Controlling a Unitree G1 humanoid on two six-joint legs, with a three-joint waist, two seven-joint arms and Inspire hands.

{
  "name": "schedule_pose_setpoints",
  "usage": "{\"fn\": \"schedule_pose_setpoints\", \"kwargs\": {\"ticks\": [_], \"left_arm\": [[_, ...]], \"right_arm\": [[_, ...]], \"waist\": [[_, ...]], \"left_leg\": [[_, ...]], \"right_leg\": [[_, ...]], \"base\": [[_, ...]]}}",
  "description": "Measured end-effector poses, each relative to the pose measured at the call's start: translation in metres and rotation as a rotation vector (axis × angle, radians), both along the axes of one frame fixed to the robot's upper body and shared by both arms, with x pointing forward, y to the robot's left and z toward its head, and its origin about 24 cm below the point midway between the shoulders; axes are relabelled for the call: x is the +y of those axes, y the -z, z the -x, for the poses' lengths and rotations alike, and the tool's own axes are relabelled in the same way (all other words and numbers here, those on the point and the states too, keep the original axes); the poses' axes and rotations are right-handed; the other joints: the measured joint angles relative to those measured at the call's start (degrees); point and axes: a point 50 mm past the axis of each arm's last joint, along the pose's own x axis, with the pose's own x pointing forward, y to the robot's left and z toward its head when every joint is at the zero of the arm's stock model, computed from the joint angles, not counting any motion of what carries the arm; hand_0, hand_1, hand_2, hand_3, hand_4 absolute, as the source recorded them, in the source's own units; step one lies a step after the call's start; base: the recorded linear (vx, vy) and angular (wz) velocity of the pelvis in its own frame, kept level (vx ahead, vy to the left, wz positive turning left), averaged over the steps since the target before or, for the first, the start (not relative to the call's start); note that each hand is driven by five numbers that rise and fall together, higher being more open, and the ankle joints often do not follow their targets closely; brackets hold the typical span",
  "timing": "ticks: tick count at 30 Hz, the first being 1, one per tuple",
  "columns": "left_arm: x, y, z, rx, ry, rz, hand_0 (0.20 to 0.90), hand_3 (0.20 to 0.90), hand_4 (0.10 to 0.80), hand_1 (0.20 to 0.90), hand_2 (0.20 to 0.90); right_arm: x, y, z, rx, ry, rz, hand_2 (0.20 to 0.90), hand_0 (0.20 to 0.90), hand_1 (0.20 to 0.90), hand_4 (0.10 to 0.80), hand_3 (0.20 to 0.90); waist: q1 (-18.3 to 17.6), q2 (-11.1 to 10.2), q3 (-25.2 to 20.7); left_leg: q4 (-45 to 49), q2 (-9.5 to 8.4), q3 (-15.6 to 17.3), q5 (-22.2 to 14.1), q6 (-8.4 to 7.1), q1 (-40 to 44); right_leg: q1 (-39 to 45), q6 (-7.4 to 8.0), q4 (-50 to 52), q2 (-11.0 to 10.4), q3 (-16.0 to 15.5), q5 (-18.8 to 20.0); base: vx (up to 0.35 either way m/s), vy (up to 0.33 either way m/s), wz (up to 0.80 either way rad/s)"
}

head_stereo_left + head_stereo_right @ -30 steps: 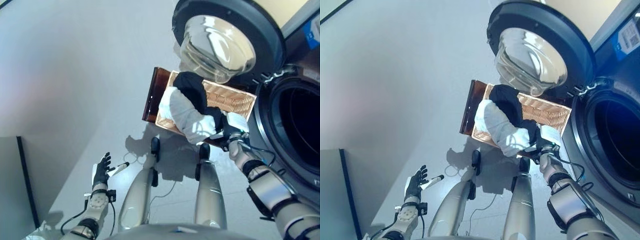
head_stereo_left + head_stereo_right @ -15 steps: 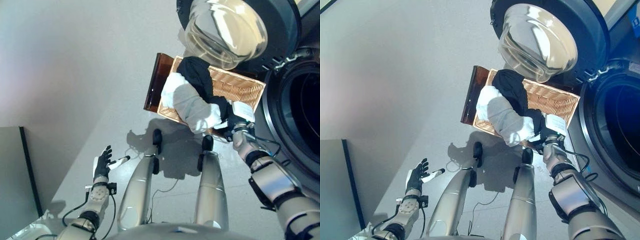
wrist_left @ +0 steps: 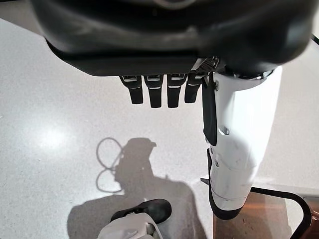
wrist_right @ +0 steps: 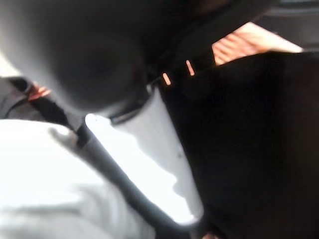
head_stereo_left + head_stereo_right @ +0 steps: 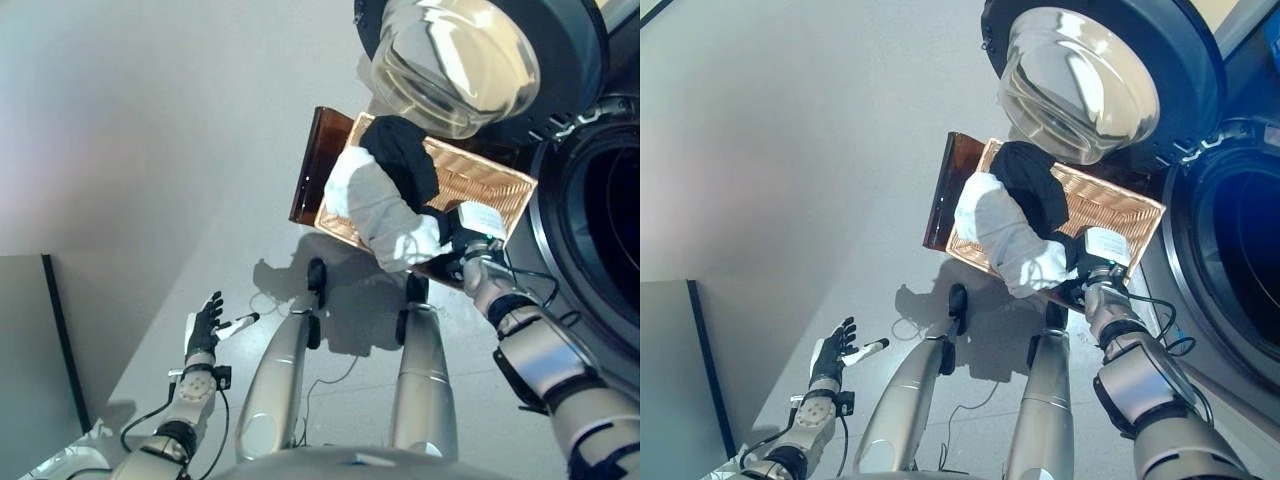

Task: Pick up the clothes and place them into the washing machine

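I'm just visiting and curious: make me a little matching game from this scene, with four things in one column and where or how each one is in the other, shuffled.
Things:
1. clothes
2. washing machine door
3. left robot hand
4. right robot hand

States:
A. swung open, glass bulge facing out
B. fingers spread over bare floor, holding nothing
C. at the near end of the clothes, fingers hidden in them
D. black and white pile draped over the wicker basket

Pairs: 1-D, 2-A, 3-B, 4-C
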Motion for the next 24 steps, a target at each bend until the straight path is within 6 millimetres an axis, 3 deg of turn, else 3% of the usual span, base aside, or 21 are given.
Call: {"fn": "schedule_pose_setpoints", "kwargs": {"ticks": [14, 24], "left_arm": [[0.005, 0.004, 0.008, 0.036, -0.011, -0.012, 0.9, 0.9, 0.8, 0.9, 0.9], [0.016, 0.017, 0.037, 0.111, -0.072, -0.011, 0.9, 0.9, 0.8, 0.9, 0.9]], "right_arm": [[-0.022, 0.013, 0.018, 0.06, 0.101, -0.014, 0.2, 0.2, 0.2, 0.3, 0.2], [-0.028, 0.02, 0.031, -0.102, 0.204, -0.316, 0.2, 0.2, 0.2, 0.3, 0.2]], "waist": [[0.4, 0.8, -3.8], [-1.5, -2.7, -7.3]], "left_leg": [[-4.0, 0.23, 0.9, 0.1, 0.86, 6.4], [-8.8, 0.66, 1.2, 0.3, 1.37, 13.6]], "right_leg": [[7.5, 1.28, -7.0, -0.1, -0.2, 2.2], [14.9, 1.94, -12.5, 0.3, -0.7, 2.9]], "base": [[0.055, -0.02, -0.05], [0.084, -0.078, -0.03]]}}
